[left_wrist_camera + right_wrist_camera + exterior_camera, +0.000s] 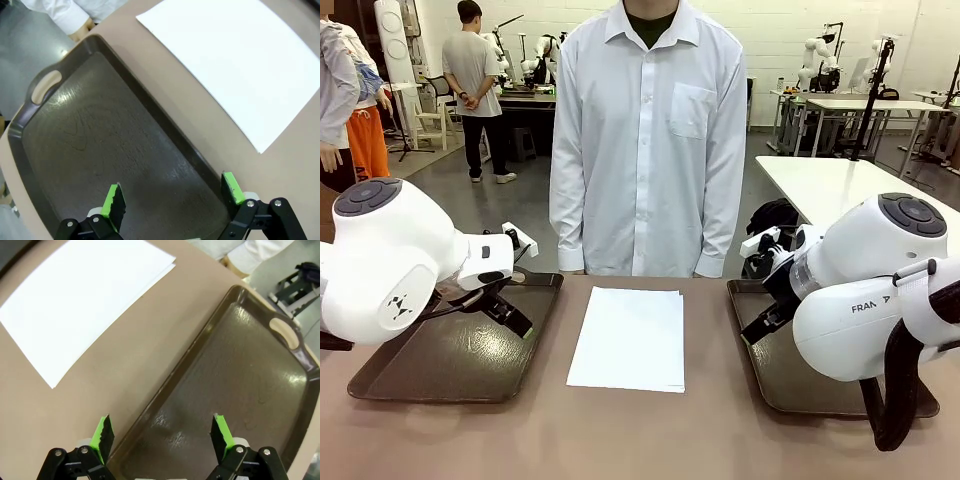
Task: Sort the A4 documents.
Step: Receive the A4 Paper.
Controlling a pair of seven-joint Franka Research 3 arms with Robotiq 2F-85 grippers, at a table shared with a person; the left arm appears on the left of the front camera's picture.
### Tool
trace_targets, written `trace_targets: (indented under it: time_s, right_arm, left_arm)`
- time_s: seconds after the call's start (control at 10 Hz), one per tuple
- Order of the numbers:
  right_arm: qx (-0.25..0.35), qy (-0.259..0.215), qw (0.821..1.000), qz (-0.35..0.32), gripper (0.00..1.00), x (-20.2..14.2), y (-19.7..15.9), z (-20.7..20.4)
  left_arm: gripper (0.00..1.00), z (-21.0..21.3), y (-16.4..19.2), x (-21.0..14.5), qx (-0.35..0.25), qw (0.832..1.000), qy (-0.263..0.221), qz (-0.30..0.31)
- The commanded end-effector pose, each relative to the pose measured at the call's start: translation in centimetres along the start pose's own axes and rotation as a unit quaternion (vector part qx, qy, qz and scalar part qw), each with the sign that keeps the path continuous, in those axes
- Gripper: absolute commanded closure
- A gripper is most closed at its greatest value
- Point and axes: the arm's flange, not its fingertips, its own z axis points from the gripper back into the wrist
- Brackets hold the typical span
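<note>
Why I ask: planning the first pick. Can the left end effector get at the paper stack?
Probably yes: the left end effector hovers open over the left tray, beside the A4 documents, with just its rim and table between.

2 trays (430,365) (765,375), 1 doc stack (628,340)

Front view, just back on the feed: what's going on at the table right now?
Nothing is being handled. The A4 documents lie in a loose stack mid-table, between two dark brown trays. The left gripper hangs open over the left tray, and the right gripper hangs open over the right tray's inner rim. Neither holds a sheet. A person in a white shirt stands at the far side, not touching the paper. Sorting has not yet begun.
</note>
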Motion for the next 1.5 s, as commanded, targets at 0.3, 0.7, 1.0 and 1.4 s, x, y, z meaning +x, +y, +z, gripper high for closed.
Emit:
trace_targets:
  time_s: [0.3, 0.7, 1.0, 1.4]
  right_arm:
    - [0.080, -0.049, 0.995, -0.016, 0.00, -4.3, -7.7, 8.7]
    - [0.129, -0.121, 0.983, -0.049, 0.00, -8.3, -13.2, 14.2]
    - [0.140, -0.174, 0.972, -0.073, 0.00, -10.1, -14.4, 16.3]
    - [0.149, -0.170, 0.972, -0.066, 0.00, -10.0, -14.7, 15.9]
  left_arm:
    - [0.00, 10.0, 3.3, -3.0, -0.068, 0.992, -0.101, 0.038]
    - [0.00, 14.6, 6.7, -6.1, -0.091, 0.985, -0.143, -0.025]
    - [0.00, 16.9, 6.9, -8.2, -0.133, 0.966, -0.210, -0.067]
    - [0.00, 17.1, 5.7, -8.3, -0.149, 0.963, -0.217, -0.055]
